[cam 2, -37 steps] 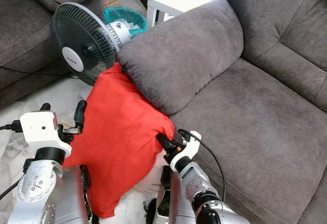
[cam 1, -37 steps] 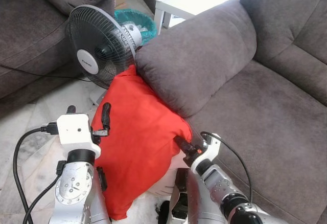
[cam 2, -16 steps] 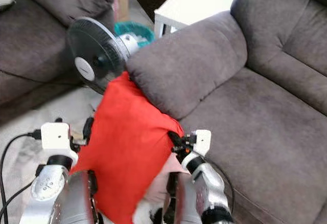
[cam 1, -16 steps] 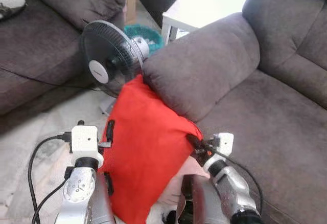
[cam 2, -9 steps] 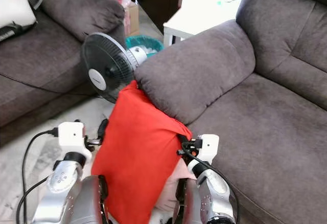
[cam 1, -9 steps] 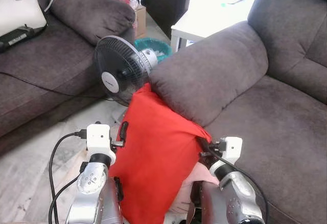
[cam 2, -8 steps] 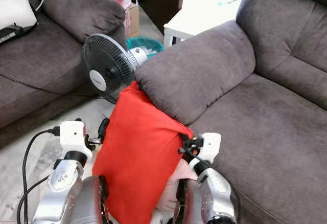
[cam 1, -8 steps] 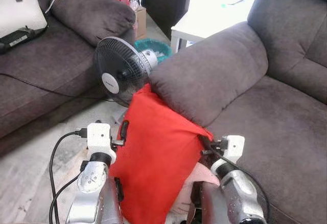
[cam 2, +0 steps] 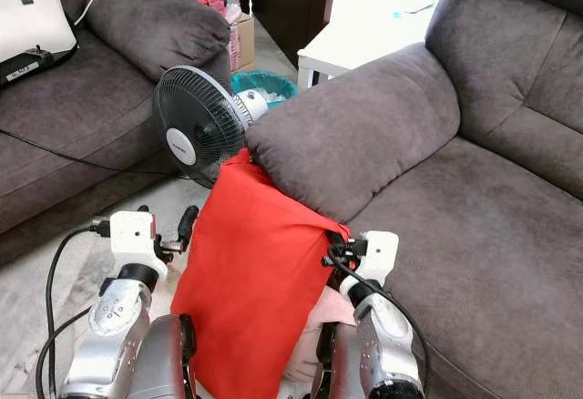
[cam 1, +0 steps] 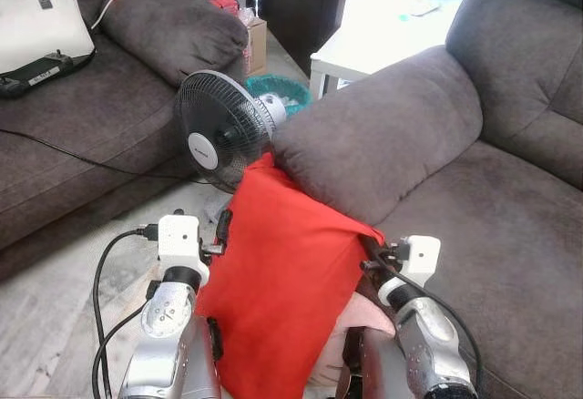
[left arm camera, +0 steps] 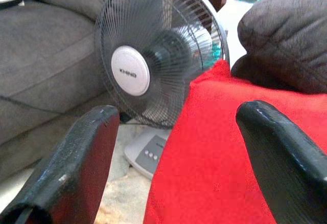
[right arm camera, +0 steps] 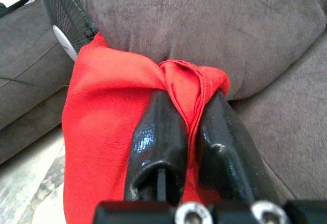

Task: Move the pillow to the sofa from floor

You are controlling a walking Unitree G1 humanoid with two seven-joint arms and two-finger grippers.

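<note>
The red pillow (cam 1: 282, 281) hangs upright between my two arms, its top corner pressed against the grey sofa's armrest (cam 1: 383, 135). My right gripper (right arm camera: 191, 106) is shut on a bunched upper corner of the pillow, just below the armrest. My left gripper (cam 1: 202, 226) is open at the pillow's other side, with one black finger (cam 1: 223, 226) against the red cloth. In the left wrist view the pillow (left arm camera: 230, 147) lies partly between the spread fingers. The sofa seat (cam 1: 510, 235) lies to the right, bare.
A black standing fan (cam 1: 219, 130) stands on the floor right behind the pillow, beside a teal bin (cam 1: 291, 94). A second grey sofa (cam 1: 82, 117) on the left holds a white bag (cam 1: 46, 39). A white table (cam 1: 373, 25) stands behind the armrest.
The camera has risen and tipped up, showing more of the room. The pillow has stayed in my right gripper, against the armrest, with my left gripper open beside it.
</note>
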